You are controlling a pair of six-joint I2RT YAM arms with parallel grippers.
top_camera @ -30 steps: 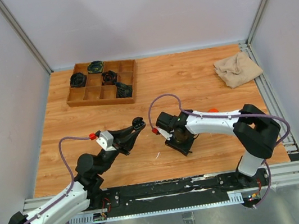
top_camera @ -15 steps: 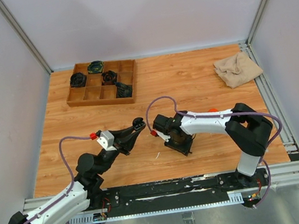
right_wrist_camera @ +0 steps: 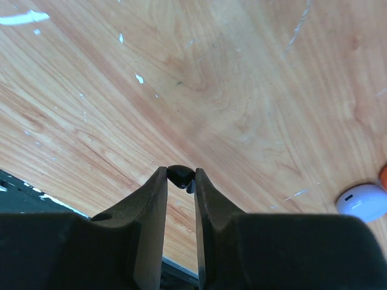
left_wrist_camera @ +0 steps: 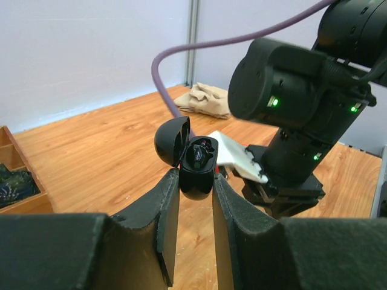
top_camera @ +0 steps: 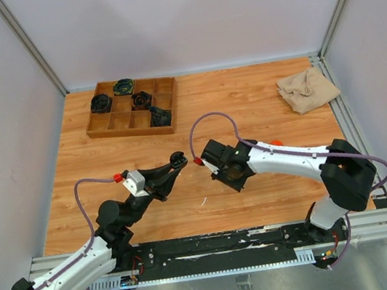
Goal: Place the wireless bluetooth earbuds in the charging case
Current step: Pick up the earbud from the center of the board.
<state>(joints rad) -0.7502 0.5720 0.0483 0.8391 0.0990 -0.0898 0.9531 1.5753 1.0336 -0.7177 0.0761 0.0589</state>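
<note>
Your right claw [right_wrist_camera: 180,183] is clamped on a black earbud [right_wrist_camera: 179,174]. The charging case [left_wrist_camera: 196,163], lid open and gripped in your left claw [left_wrist_camera: 195,181], lies near, to its left.

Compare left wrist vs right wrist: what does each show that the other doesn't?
Left wrist only: open black charging case clamped in the left gripper, beige cloth, the right arm. Right wrist only: black earbud pinched in the right gripper, pale rounded piece at the frame edge. Both: the wooden tabletop.
</note>
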